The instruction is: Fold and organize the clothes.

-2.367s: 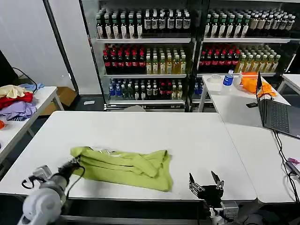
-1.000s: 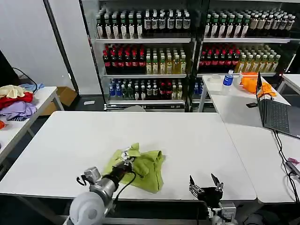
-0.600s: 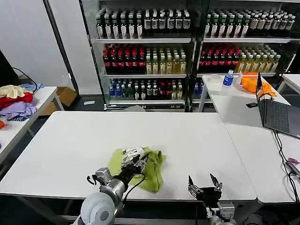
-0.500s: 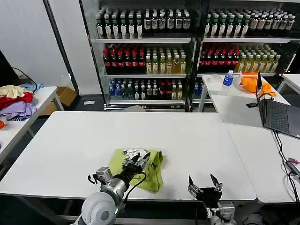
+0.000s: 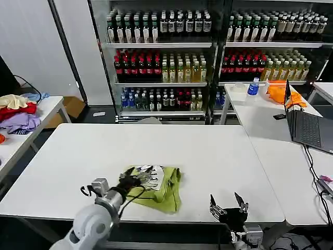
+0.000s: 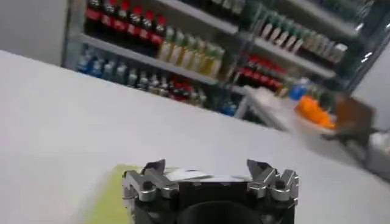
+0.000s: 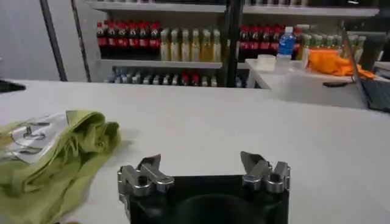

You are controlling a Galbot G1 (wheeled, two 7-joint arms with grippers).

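The lime t-shirt point(image 5: 154, 187) sits bunched into a compact folded bundle on the white table point(image 5: 208, 156), around the 6 o'clock part of the tabletop in the head view, close to the near edge. Its white printed graphic point(image 5: 148, 176) faces up on the top layer, toward the 12 o'clock side of the bundle.

The left gripper point(image 5: 130, 180) is at the bundle's 9 o'clock edge, raised well above the fabric near the print. In the left wrist view its fingers point(image 6: 146, 178) are spread apart with nothing pinched between them, and the shirt's lime edge and white print show just past them.

The right gripper point(image 5: 227, 206) hangs at the near table edge, about 4 o'clock from the shirt and clear of it. Its fingers point(image 7: 149, 167) are apart too, holding nothing; in the right wrist view the shirt point(image 7: 55, 158) lies off to one side on the table.

A laptop point(image 5: 307, 127) is on the side table at 3 o'clock, and shelves of bottles point(image 5: 208, 47) fill the back at 12.
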